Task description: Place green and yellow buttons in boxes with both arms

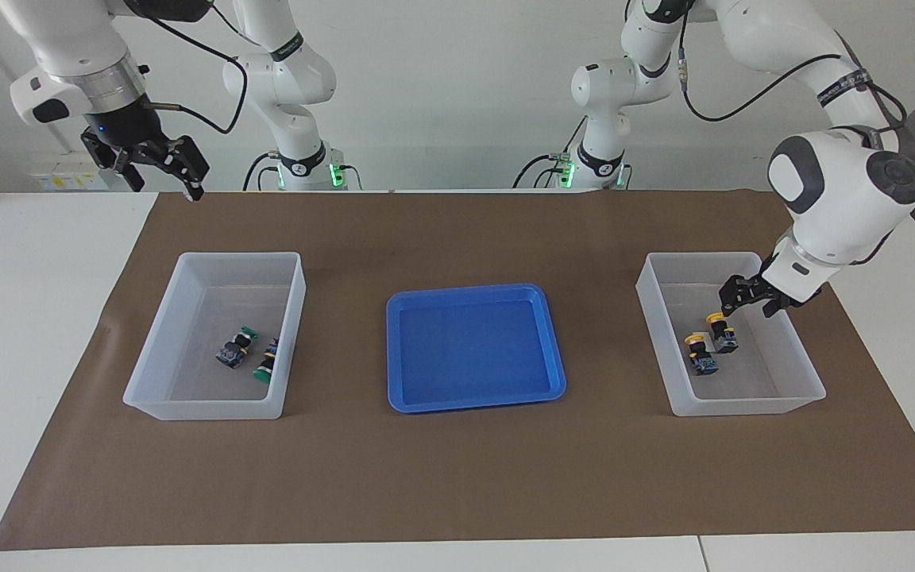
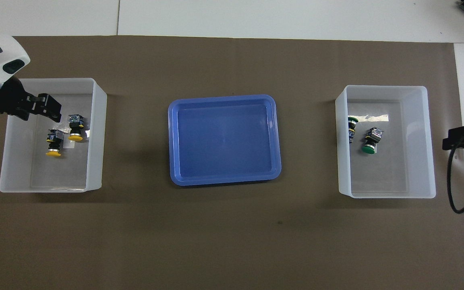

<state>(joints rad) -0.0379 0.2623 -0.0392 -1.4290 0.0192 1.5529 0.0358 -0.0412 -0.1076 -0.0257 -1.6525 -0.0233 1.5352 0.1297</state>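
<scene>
Two yellow buttons [image 1: 700,353] [image 1: 721,332] lie in the box [image 1: 731,405] toward the left arm's end of the table; the overhead view shows them too [image 2: 53,143] [image 2: 75,129] in that box [image 2: 42,187]. My left gripper [image 1: 747,310] [image 2: 52,112] is open and empty, above this box, clear of the buttons. Two green buttons [image 1: 235,348] [image 1: 267,361] [image 2: 371,141] [image 2: 351,129] lie in the other box [image 1: 203,409] [image 2: 387,193]. My right gripper [image 1: 164,187] [image 2: 447,143] is open and empty, raised high by the table's edge, outside that box.
A shallow blue tray [image 1: 473,349] [image 2: 224,141] sits between the two boxes with nothing in it. A brown mat [image 1: 457,477] covers the table. My two white arms with green-lit bases [image 1: 303,167] [image 1: 596,167] stand at the robots' edge.
</scene>
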